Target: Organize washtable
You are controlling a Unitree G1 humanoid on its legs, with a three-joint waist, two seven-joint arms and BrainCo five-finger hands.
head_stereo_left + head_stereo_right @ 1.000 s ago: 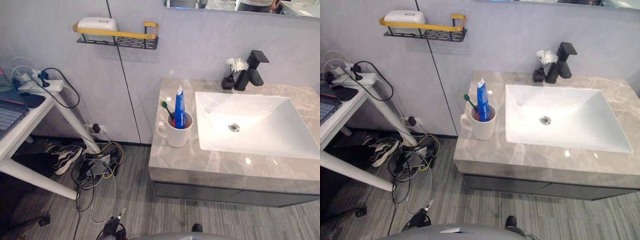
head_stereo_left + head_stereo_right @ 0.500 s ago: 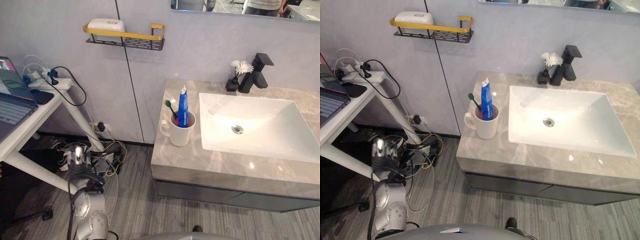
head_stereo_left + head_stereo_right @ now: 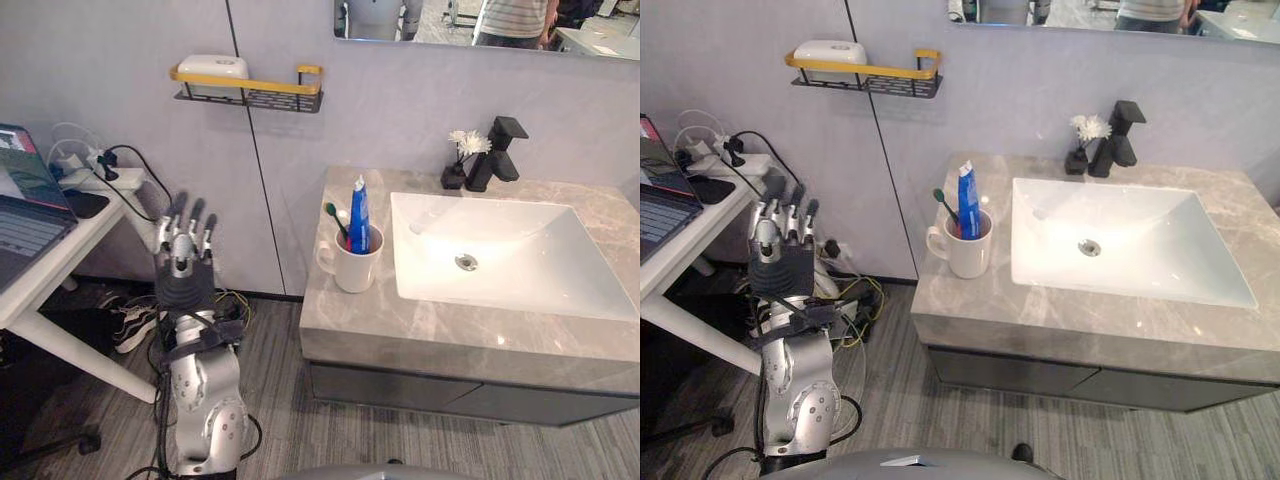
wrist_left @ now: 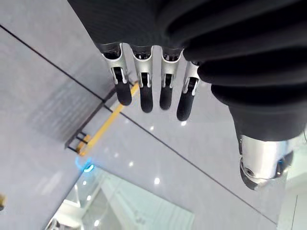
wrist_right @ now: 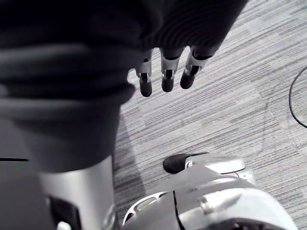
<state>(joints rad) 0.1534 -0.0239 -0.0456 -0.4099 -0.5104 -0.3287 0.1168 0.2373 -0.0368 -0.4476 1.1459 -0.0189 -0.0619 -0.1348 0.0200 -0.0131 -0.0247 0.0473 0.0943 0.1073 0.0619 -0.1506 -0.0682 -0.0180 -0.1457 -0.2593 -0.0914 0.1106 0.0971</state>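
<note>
Left robot hand: the left robot hand (image 3: 185,252) is raised in front of the grey wall, fingers straight and spread, pointing up, holding nothing.
Right robot hand: the right robot hand (image 5: 167,76) hangs over the grey striped floor (image 5: 240,110), fingers straight and loose, nothing in it.
Mug: the white ceramic mug (image 3: 354,268) stands upright on the grey marble desk (image 3: 440,335), near its left edge and just beside the white rectangular basin (image 3: 520,230). It sits well apart from the left robot hand, off to that hand's right, with its handle turned towards that hand.
Toothpaste: the blue toothpaste tube (image 3: 359,215) stands in the mug, long axis nearly upright, its white tip up.
Toothbrush: the green-headed toothbrush (image 3: 335,218) is in the same mug, head up, leaning out towards the robot's left.
Back of desk: a black angular faucet (image 3: 497,152), with a small black vase of white flowers (image 3: 462,160) just beside it.
Wall: a black wire shelf with a yellow rail (image 3: 250,88) carries a white soap box (image 3: 212,67), above the left robot hand.
</note>
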